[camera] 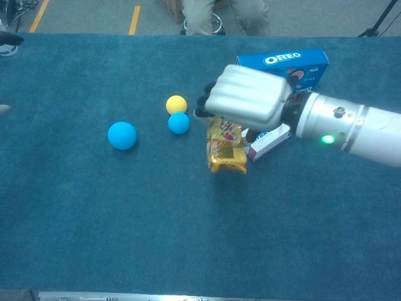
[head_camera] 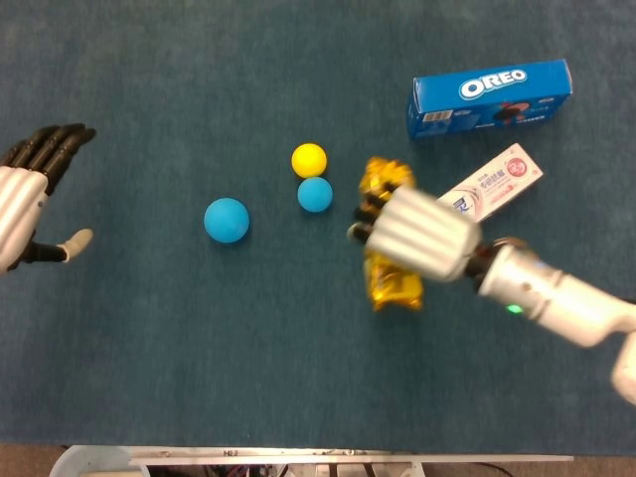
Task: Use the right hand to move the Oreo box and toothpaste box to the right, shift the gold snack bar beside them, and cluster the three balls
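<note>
My right hand (head_camera: 412, 234) (camera: 247, 103) grips the gold snack bar (head_camera: 394, 285) (camera: 227, 151) from above, and the bar looks raised off the cloth. The hand covers the near end of the white toothpaste box (head_camera: 499, 183) (camera: 270, 140). Behind that box lies the blue Oreo box (head_camera: 492, 97) (camera: 282, 66). A yellow ball (head_camera: 309, 159) (camera: 176, 104) and a small blue ball (head_camera: 315, 194) (camera: 178, 123) touch, just left of the bar. Further left, a larger blue ball (head_camera: 227, 220) (camera: 121, 135) sits alone. My left hand (head_camera: 30, 194) hovers open at the left edge.
Blue cloth (head_camera: 199, 348) covers the whole table. A pale bin (head_camera: 94, 462) shows below the near edge at the left. Someone's legs (camera: 225, 15) stand past the far edge.
</note>
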Controlling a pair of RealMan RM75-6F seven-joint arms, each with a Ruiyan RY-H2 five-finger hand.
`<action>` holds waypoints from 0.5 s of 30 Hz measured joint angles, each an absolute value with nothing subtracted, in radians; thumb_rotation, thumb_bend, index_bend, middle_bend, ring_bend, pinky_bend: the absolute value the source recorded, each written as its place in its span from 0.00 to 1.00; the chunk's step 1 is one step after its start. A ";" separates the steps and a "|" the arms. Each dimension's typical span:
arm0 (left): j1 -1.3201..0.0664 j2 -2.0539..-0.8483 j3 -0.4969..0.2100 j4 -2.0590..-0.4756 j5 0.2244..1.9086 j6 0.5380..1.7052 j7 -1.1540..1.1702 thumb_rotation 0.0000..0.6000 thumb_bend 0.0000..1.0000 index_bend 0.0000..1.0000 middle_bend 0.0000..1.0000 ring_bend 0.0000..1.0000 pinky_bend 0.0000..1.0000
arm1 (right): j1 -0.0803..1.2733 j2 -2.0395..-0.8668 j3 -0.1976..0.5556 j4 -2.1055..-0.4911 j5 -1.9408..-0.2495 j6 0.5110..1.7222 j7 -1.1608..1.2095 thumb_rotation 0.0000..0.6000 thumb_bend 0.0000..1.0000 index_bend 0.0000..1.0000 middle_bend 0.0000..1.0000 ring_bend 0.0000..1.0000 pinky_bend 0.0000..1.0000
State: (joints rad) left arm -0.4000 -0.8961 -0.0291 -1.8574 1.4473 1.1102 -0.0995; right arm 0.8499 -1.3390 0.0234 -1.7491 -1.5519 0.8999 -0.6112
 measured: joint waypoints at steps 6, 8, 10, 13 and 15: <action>-0.413 -0.910 -0.031 -1.855 1.447 1.088 -0.090 1.00 0.26 0.02 0.07 0.04 0.13 | 0.784 -1.225 0.003 -1.767 -1.504 0.936 -0.569 1.00 0.00 0.49 0.49 0.41 0.58; -0.417 -0.913 -0.032 -1.855 1.447 1.084 -0.086 1.00 0.26 0.02 0.07 0.04 0.13 | 0.765 -1.201 -0.012 -1.763 -1.485 0.936 -0.556 1.00 0.00 0.49 0.49 0.41 0.58; -0.419 -0.916 -0.034 -1.855 1.445 1.080 -0.084 1.00 0.26 0.02 0.07 0.04 0.13 | 0.754 -1.187 -0.025 -1.752 -1.473 0.929 -0.554 1.00 0.00 0.49 0.49 0.41 0.58; -0.423 -0.920 -0.036 -1.854 1.441 1.075 -0.080 1.00 0.26 0.02 0.07 0.04 0.13 | 0.739 -1.174 -0.034 -1.734 -1.461 0.925 -0.553 1.00 0.00 0.49 0.49 0.41 0.58; -0.426 -0.923 -0.036 -1.854 1.440 1.071 -0.077 1.00 0.26 0.02 0.07 0.04 0.13 | 0.731 -1.169 -0.037 -1.722 -1.448 0.922 -0.549 1.00 0.00 0.49 0.48 0.40 0.58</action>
State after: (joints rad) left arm -0.4259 -0.9229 -0.0364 -1.8539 1.4402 1.0710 -0.0773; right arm 0.7315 -1.1686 -0.0371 -1.7218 -1.4476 0.9216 -0.5486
